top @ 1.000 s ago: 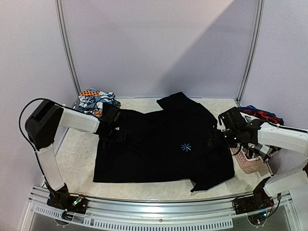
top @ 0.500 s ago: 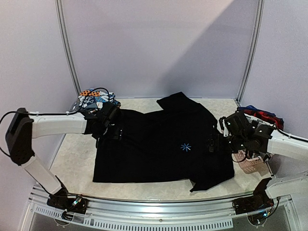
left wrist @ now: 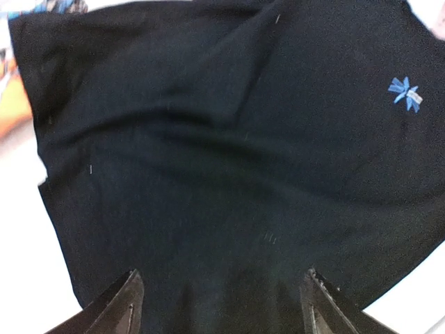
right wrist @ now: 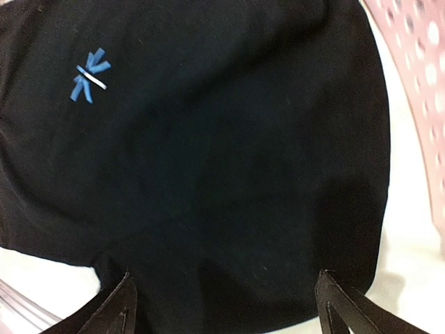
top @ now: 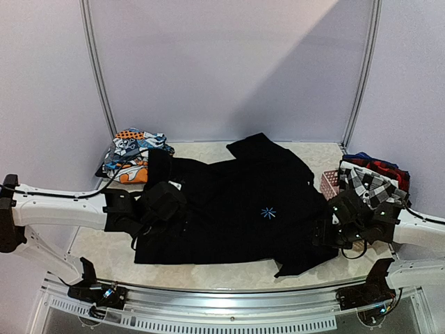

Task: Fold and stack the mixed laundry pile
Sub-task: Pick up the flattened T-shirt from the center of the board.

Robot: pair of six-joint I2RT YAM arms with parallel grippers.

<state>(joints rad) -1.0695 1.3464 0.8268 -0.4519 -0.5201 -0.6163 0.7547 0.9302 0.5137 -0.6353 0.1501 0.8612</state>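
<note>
Garment (top: 229,236), matte black, faintly creased

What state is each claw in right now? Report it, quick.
Left claw: open, holding nothing, over the black shirt.
Right claw: open, holding nothing, over the same shirt.

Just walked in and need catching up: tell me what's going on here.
Two arms are working on a black shirt spread on the table. The left end effector and right end effector are open above its left and right sides, gripping nothing. A checked garment fills a pink basket; printed pieces lie far left.
</note>
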